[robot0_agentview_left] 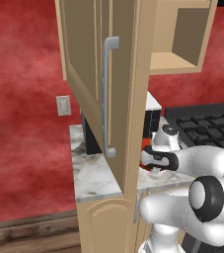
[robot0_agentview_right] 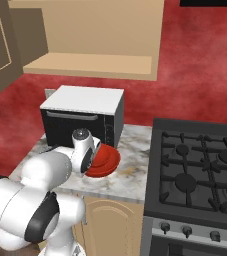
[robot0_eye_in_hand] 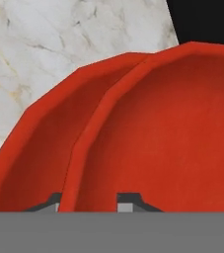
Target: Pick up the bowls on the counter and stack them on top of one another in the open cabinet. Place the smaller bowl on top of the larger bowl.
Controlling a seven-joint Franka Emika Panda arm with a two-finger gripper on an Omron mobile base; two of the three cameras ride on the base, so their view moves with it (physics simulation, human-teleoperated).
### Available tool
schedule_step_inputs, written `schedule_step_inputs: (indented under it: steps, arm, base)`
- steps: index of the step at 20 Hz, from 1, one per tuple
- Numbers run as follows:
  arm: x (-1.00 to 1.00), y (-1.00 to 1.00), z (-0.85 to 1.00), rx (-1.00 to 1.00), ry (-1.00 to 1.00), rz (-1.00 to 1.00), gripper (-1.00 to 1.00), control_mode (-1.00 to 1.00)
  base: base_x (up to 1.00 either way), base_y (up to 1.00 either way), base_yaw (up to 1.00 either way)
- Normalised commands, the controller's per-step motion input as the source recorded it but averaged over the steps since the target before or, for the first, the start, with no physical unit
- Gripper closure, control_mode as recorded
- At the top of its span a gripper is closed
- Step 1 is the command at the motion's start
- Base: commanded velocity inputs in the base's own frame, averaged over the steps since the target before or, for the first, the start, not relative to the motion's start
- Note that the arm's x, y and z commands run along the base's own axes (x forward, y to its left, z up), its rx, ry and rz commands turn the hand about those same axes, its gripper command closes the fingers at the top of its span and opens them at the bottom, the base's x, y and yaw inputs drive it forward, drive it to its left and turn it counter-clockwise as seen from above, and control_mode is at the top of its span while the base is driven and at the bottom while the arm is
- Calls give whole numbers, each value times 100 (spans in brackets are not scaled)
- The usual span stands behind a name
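Observation:
Two glossy red bowls sit overlapping on the marble counter (robot0_agentview_right: 131, 176), in front of the oven box. In the hand view the nearer bowl (robot0_eye_in_hand: 172, 138) overlaps the farther bowl (robot0_eye_in_hand: 39, 148); which is the smaller I cannot tell. My gripper (robot0_eye_in_hand: 91, 201) is low over them, one dark tip on each side of the nearer bowl's rim, jaws only narrowly apart. Whether they pinch the rim is unclear. In the right base view the bowls (robot0_agentview_right: 107, 156) show past my hand. The open cabinet (robot0_agentview_right: 85, 67) hangs above, its shelf bare.
A black and white countertop oven (robot0_agentview_right: 82, 117) stands right behind the bowls. The black stovetop (robot0_agentview_right: 200, 170) borders the counter on the right. The cabinet's open door (robot0_agentview_left: 96, 89) with its grey bar handle (robot0_agentview_left: 107, 96) juts out at the left.

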Motion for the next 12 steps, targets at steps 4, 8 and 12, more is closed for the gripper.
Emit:
schedule_step_inputs:
  steps: [4,8,12]
  arm:
    - [0,3,-23,0,-1,0,-100,-100]
    - [-11,0,1,0,0,0,-100,-100]
    - [-26,0,3,0,0,0,-100,-100]
  base:
    - [0,0,0]
    - [0,0,0]
    - [0,0,0]
